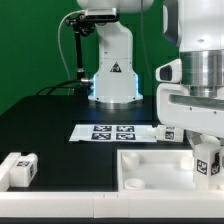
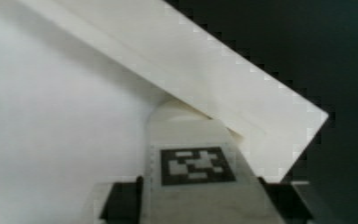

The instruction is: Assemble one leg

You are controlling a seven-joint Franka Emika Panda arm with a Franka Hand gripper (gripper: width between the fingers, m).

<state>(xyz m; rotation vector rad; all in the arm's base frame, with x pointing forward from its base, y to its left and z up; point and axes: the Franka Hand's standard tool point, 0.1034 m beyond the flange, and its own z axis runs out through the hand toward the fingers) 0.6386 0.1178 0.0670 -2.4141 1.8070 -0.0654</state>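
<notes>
My gripper point(image 1: 205, 152) is shut on a white leg point(image 1: 209, 160) with a black-and-white tag, and holds it upright at the exterior view's right, over the near right part of the large white square panel point(image 1: 150, 170). In the wrist view the leg point(image 2: 197, 160) sits between my two dark fingers point(image 2: 130, 200), pointing at the panel's corner point(image 2: 247, 90). A second leg point(image 1: 20, 167) lies on the table at the exterior view's left.
The marker board point(image 1: 113, 132) lies flat on the black table behind the panel. The robot's base point(image 1: 112, 70) with a cable stands at the back. A green wall closes the rear.
</notes>
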